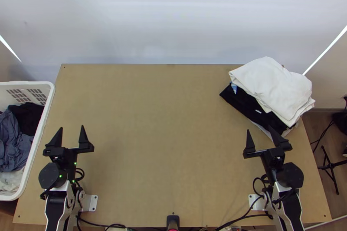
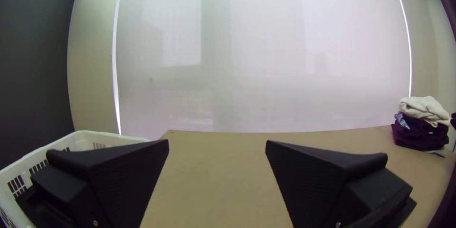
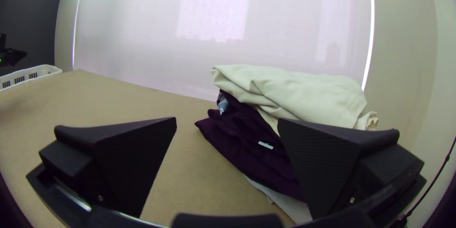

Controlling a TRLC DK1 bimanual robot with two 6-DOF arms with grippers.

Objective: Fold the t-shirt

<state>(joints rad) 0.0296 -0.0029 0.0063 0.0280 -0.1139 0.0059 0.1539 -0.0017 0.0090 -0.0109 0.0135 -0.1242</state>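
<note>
**Left gripper [image 1: 71,127] and right gripper [image 1: 259,128] wide open, empty**

Which garment is the t-shirt, I cannot tell. Bunched clothes [image 1: 15,144] lie in the basket [image 1: 48,101], left of the left gripper. A folded pile [image 1: 273,86] sits at the desk's [image 1: 169,144] far right corner, near the right gripper, its long axis slanting from far edge toward right edge.

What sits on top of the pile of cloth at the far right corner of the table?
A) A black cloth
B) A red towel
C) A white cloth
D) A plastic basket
C: a folded white cloth lies uppermost on the pile, with dark cloth showing beneath it.
</note>
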